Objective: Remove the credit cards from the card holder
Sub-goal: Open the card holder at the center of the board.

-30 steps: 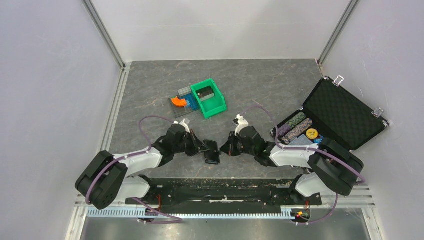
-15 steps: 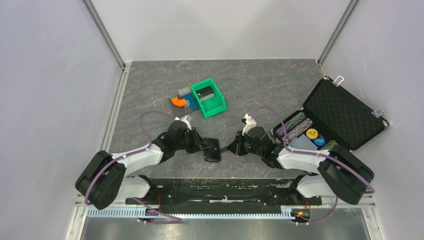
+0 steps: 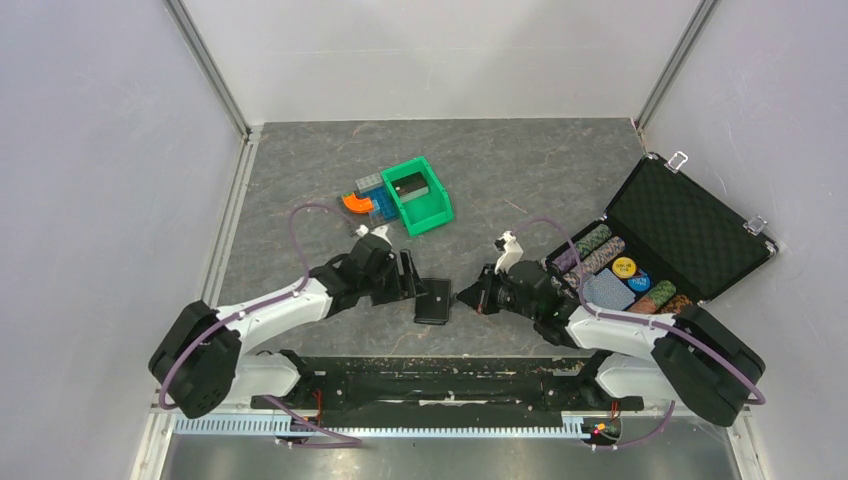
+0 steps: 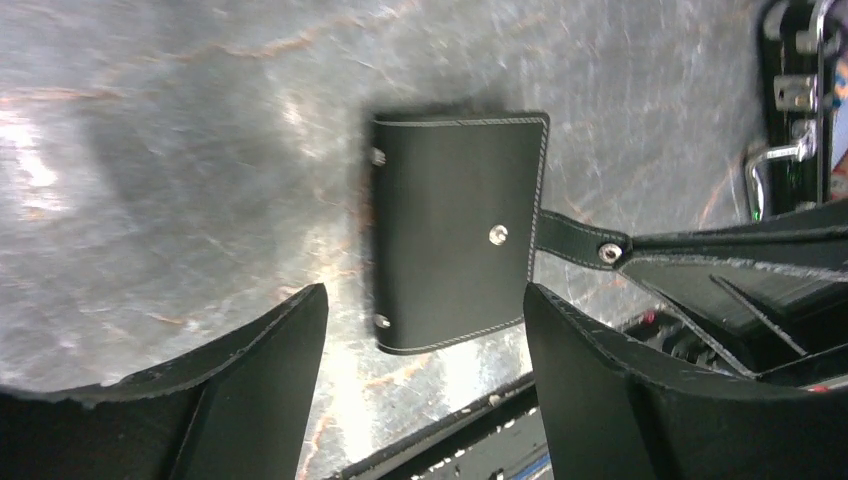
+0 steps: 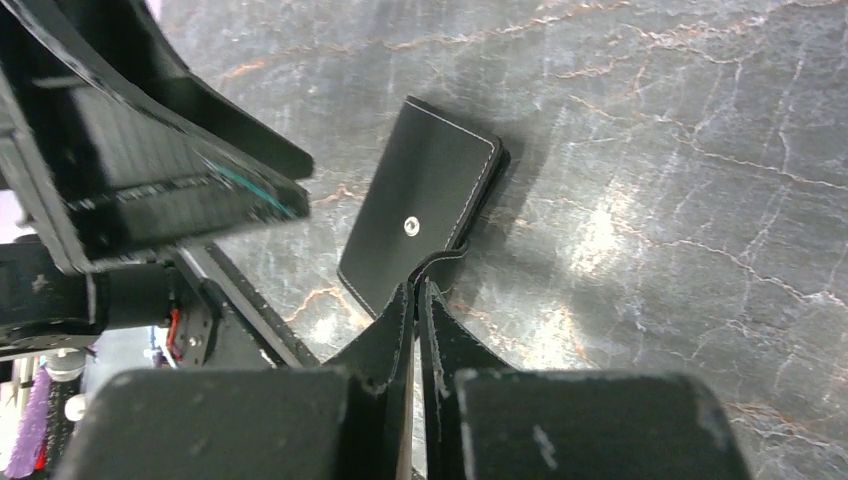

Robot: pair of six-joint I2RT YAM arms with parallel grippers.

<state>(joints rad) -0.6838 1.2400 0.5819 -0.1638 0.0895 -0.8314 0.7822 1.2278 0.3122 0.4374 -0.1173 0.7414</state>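
card holder (image 4: 460,230) lies flat on the bench (image 4: 150,150), looks light and floppy, so its snap strap (image 4: 575,236), pinched in the shut right claw (image 5: 418,287), seems the best handle, while the left claw (image 4: 425,300) gapes wide above it

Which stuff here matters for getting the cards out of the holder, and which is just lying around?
Job: card holder, cards not visible; right gripper, shut on its strap; left gripper, open.
Lying about: green bin; blocks beside it; open case; poker chips inside.
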